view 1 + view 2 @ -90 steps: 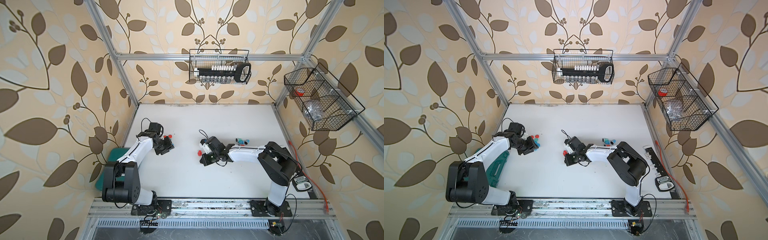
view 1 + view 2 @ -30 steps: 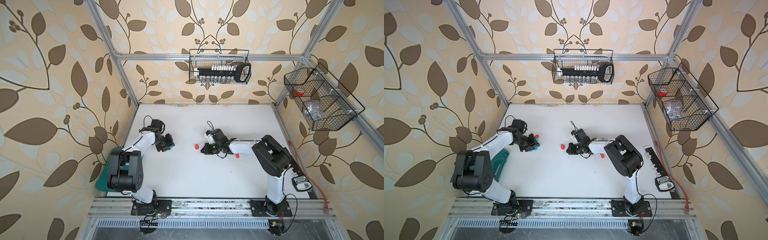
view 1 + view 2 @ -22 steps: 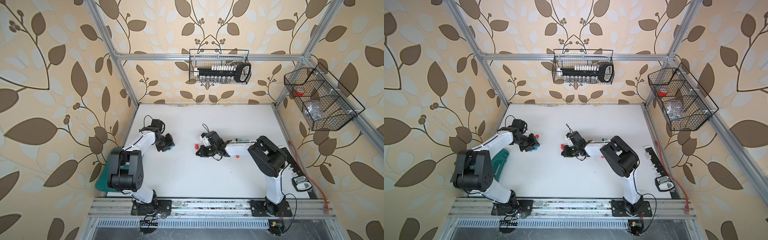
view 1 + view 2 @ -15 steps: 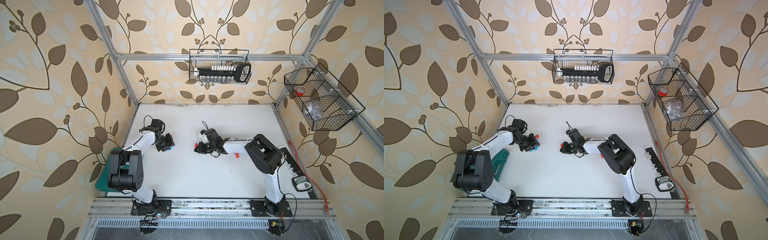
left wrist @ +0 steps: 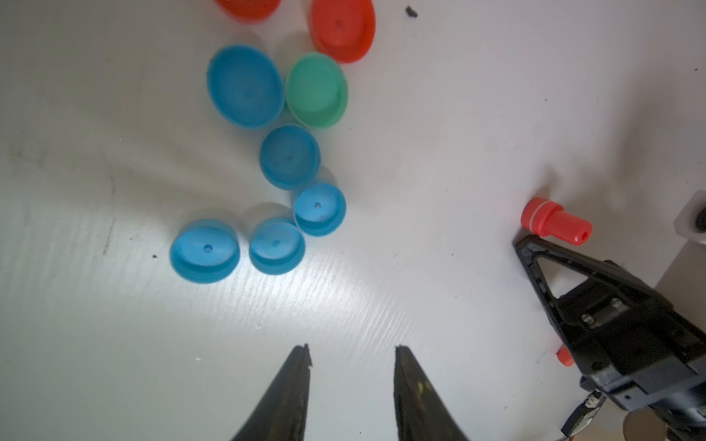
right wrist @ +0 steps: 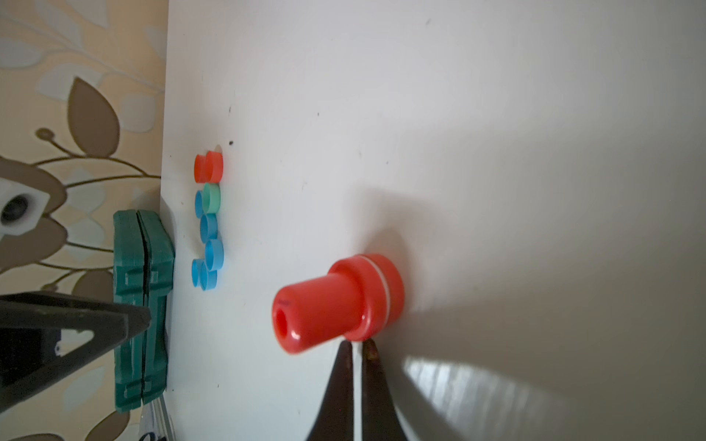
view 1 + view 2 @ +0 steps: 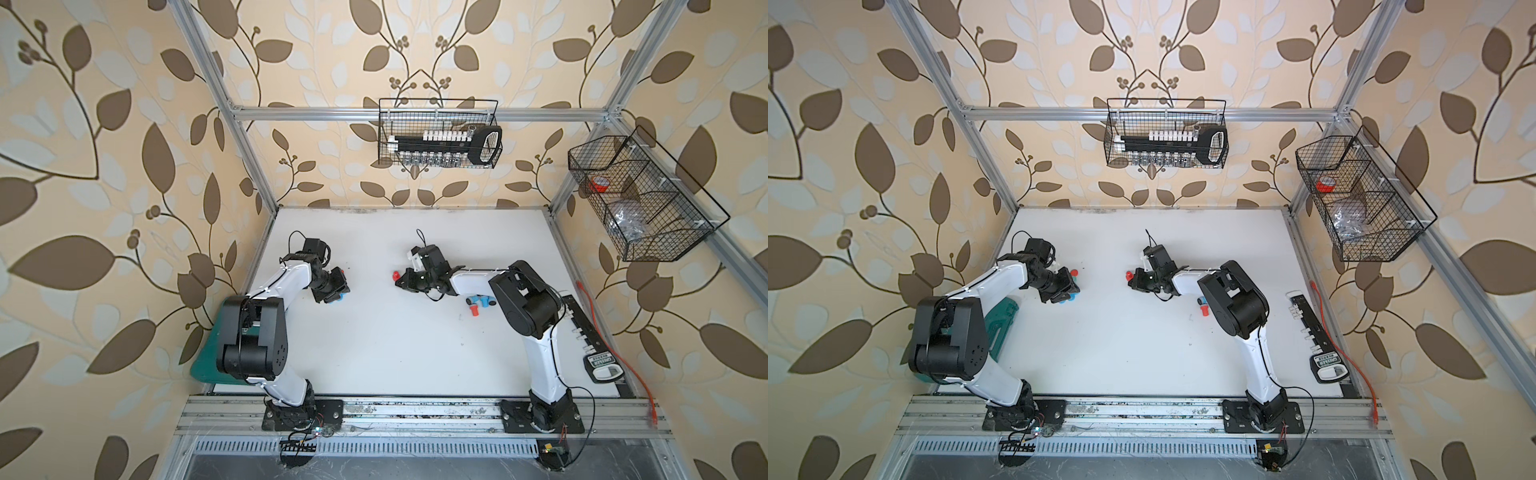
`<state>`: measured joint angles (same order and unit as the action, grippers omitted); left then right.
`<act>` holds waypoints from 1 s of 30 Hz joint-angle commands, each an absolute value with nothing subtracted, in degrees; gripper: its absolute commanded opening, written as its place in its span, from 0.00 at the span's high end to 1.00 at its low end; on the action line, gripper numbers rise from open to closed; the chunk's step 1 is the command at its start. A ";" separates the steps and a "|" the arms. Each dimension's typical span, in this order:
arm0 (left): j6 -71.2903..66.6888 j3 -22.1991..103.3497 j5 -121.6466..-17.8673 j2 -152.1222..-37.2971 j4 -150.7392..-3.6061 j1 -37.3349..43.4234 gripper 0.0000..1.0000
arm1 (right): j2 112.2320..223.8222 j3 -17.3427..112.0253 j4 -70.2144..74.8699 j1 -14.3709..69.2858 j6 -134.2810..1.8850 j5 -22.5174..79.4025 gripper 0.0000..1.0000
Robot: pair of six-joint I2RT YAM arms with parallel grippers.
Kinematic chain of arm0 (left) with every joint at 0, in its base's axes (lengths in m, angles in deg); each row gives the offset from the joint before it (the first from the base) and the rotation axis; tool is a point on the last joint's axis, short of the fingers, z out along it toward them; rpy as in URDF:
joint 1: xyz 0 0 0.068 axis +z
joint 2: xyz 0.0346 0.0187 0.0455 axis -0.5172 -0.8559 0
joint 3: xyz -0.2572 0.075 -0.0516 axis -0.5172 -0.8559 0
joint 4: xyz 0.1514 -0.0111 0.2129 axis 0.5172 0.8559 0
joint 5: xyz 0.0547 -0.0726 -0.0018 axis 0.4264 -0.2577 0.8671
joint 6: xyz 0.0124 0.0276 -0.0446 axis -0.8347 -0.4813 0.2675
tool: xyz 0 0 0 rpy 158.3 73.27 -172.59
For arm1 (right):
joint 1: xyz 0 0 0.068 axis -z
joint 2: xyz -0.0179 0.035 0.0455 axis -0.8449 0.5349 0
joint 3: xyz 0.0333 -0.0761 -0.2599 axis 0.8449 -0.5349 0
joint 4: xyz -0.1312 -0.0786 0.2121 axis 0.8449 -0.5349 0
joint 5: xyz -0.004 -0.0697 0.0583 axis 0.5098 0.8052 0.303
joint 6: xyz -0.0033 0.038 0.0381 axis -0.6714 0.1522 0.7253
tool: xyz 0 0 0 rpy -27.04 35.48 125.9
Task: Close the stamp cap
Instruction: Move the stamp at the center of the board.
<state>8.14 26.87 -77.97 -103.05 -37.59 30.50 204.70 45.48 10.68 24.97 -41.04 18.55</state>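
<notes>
A red stamp [image 6: 336, 301] stands on its wide end near the table's middle, handle up; it shows in both top views [image 7: 397, 275] [image 7: 1129, 274] and the left wrist view [image 5: 554, 223]. My right gripper [image 6: 357, 343] is shut, holds nothing, and its tips touch the stamp's wide base. It lies just right of the stamp in a top view [image 7: 402, 283]. Several loose caps lie at the left: blue caps [image 5: 244, 86], a green cap [image 5: 317, 89] and red caps [image 5: 342, 28]. My left gripper [image 5: 351, 349] hangs open over bare table beside them, also seen in a top view [image 7: 334, 291].
More small stamps, red [image 7: 473, 309] and blue [image 7: 484, 300], lie by the right arm's elbow. A green block [image 7: 1000, 320] sits at the table's left edge. Wire baskets [image 7: 438, 133] [image 7: 636, 199] hang on the back and right walls. A long black tool holder lies at the right.
My shut right gripper has moved toward the table's back, up against the red stamp's base; the stamp now stands a little farther back. The left arm has shifted a little.
</notes>
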 commanded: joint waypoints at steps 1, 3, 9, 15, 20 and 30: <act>8.12 28.46 -76.75 -103.04 -37.23 31.18 0.61 | 209.05 47.48 6.80 25.63 -40.23 20.29 1.00; 8.24 28.23 -76.60 -103.04 -37.30 31.22 0.61 | 210.50 49.34 6.93 26.37 -39.45 19.80 1.00; 8.32 27.81 -76.17 -102.53 -37.17 31.23 0.61 | 214.94 56.40 6.48 28.27 -38.69 18.60 1.00; 8.23 27.98 -75.42 -102.09 -36.80 31.21 0.61 | 219.42 64.10 5.77 28.74 -37.62 17.77 1.00; 7.93 30.21 -74.53 -102.84 -36.27 31.60 0.61 | 223.83 72.49 3.65 29.32 -37.08 17.60 1.00; 7.47 43.07 -72.13 -111.66 -35.66 36.06 0.60 | 207.38 66.38 -4.05 32.03 -48.27 17.52 0.62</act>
<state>8.10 39.30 -74.04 -108.97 -36.46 35.44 215.23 68.65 1.13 31.09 -42.92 17.09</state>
